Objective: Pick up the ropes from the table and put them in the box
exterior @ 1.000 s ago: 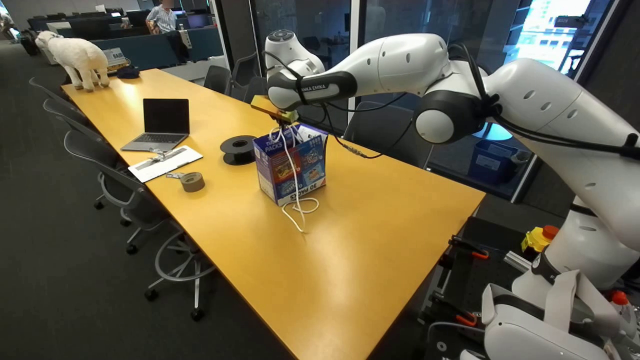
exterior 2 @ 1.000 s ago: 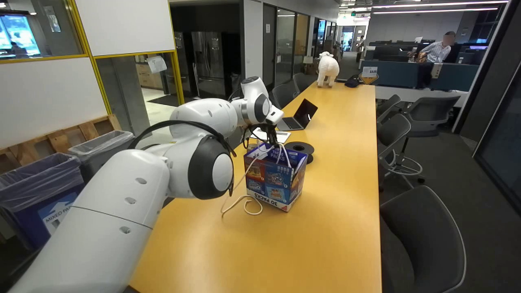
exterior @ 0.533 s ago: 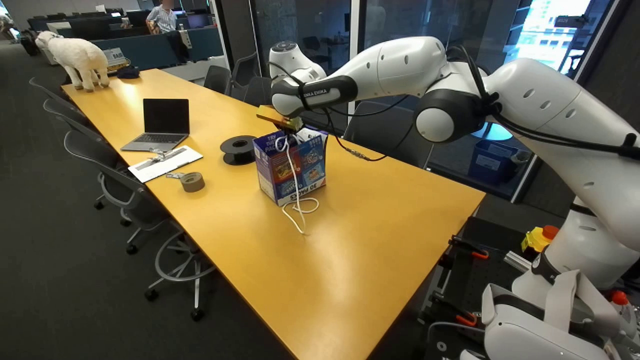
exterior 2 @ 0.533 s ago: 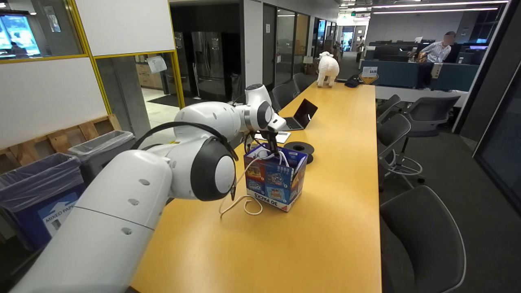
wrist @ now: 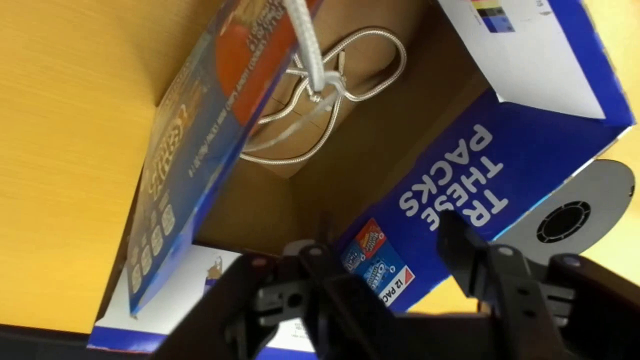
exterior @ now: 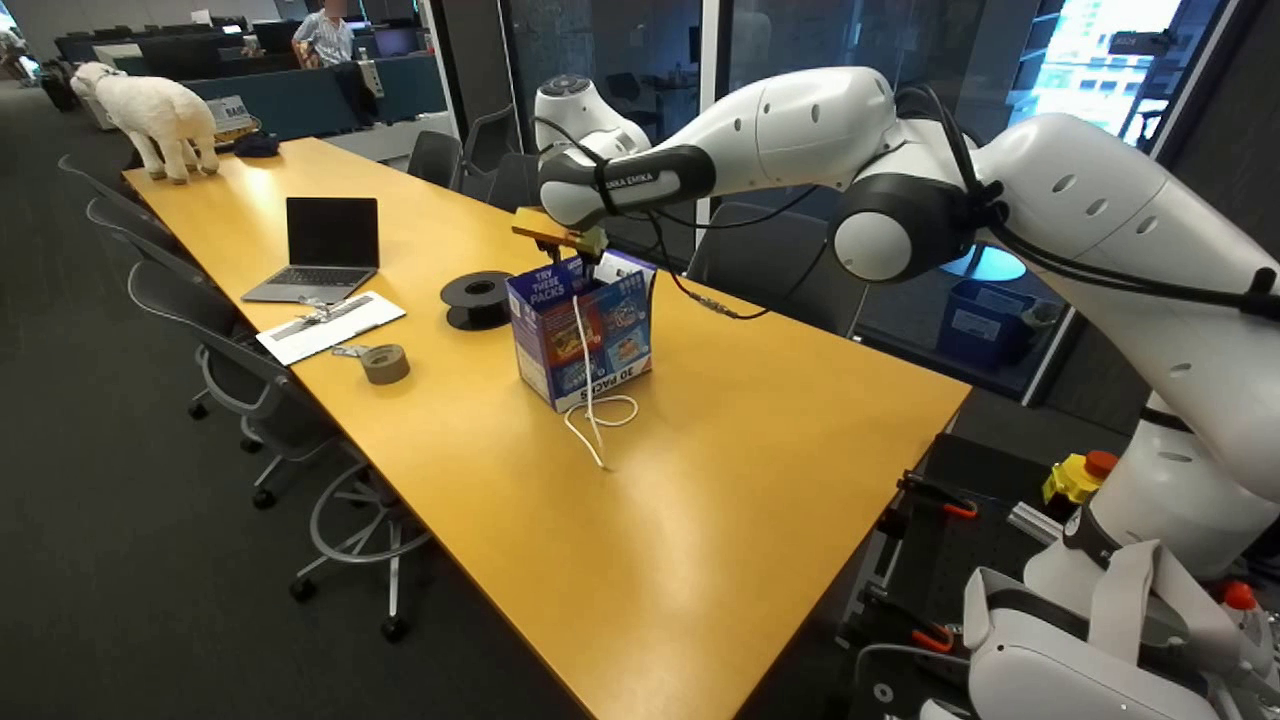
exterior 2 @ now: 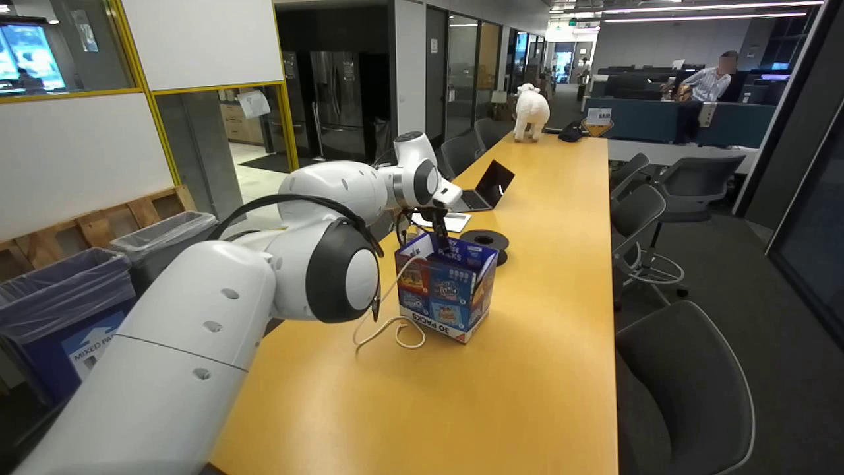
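Note:
The blue box (exterior: 580, 345) stands open-topped on the wooden table (exterior: 740, 450). Inside it, white rope (wrist: 370, 92) lies in loose loops on the box floor, as the wrist view shows. More white rope (exterior: 588, 350) drapes over one wall, down the printed side, and ends in a curl on the tabletop; whether this is one cord with the loops inside, I cannot tell. My gripper (wrist: 384, 227) is over the box mouth by the far wall, its two dark fingers spread with nothing between them. In an exterior view its fingertips (exterior 2: 442, 245) dip just inside the rim.
Close beside the box is a flat black spool (exterior: 476, 298). Further along the table are a tape roll (exterior: 386, 364), a white sheet (exterior: 335, 330) and an open laptop (exterior: 325, 255). Chairs line both long sides.
My gripper came down toward the box, then its jaws parted and it rose slightly. The rope loops that hung from it have dropped into the box; the strand over the wall stays.

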### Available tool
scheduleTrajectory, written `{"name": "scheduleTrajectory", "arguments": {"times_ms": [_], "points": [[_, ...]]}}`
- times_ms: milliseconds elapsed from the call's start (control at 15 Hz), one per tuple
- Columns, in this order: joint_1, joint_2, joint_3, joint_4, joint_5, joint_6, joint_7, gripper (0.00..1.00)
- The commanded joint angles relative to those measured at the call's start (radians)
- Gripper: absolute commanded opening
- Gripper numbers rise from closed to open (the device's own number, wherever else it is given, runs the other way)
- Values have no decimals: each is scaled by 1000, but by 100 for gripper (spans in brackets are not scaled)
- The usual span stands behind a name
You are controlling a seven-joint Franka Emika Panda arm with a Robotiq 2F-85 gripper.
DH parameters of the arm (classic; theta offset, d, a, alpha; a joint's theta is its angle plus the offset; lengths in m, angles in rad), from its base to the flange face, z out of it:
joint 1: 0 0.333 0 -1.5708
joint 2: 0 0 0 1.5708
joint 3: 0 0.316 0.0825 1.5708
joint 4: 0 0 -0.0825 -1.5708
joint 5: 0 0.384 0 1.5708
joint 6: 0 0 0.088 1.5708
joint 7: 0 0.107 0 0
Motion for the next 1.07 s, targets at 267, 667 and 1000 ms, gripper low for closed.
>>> {"name": "scheduleTrajectory", "arguments": {"times_ms": [267, 667, 1000], "points": [[59, -186, 34, -117, 4, -73, -90, 100], [146, -384, 88, -329, -9, -195, -137, 100], [191, -477, 117, -576, -28, -170, -256, 100]]}}
